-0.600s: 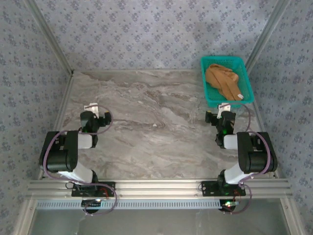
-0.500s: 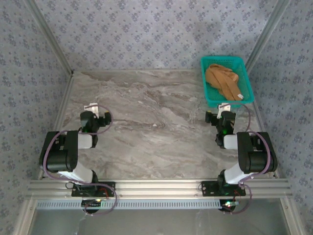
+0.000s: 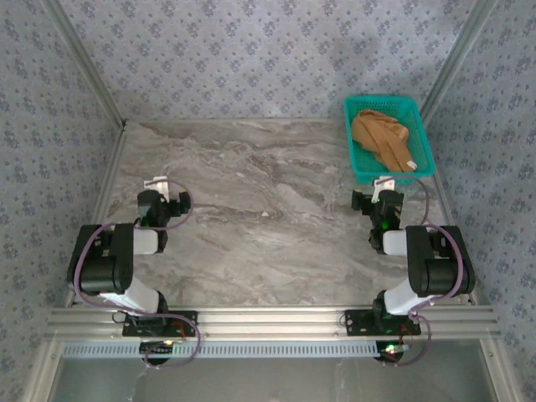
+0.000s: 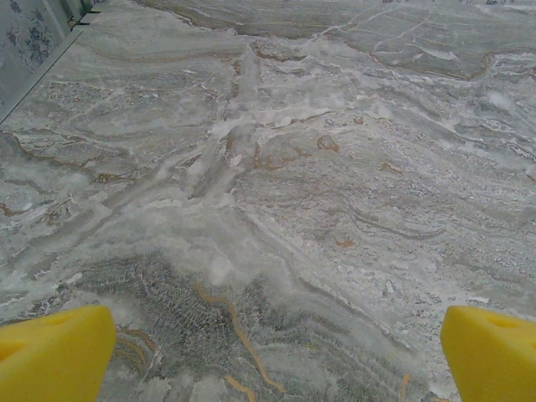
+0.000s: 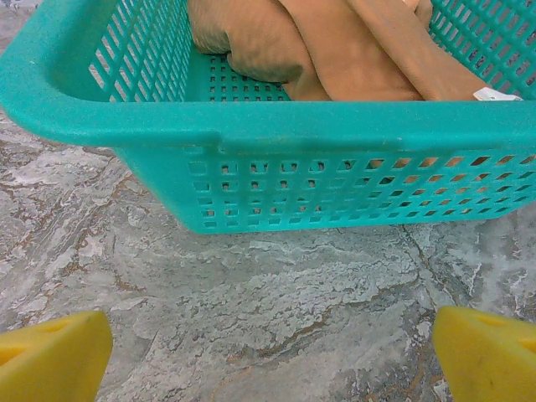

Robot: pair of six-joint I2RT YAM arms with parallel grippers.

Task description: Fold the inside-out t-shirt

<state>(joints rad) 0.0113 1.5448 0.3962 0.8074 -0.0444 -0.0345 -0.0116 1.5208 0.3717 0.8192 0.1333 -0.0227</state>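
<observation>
The inside-out t-shirt (image 3: 381,138) is a crumpled orange-tan bundle lying in a teal basket (image 3: 360,167) at the back right of the marble table; a small white tag shows on it (image 3: 411,164). In the right wrist view the t-shirt (image 5: 335,46) fills the basket (image 5: 276,126), which stands just ahead of my right gripper (image 5: 272,356). That gripper (image 3: 385,186) is open and holds nothing, its yellow fingertips (image 5: 50,356) wide apart. My left gripper (image 3: 163,186) rests low over bare marble at the left; it too (image 4: 272,356) is open and empty.
Grey marble table (image 3: 268,218) with patterned walls on three sides and metal frame posts (image 3: 84,63) at the back corners. An aluminium rail (image 3: 268,322) runs along the near edge by the arm bases.
</observation>
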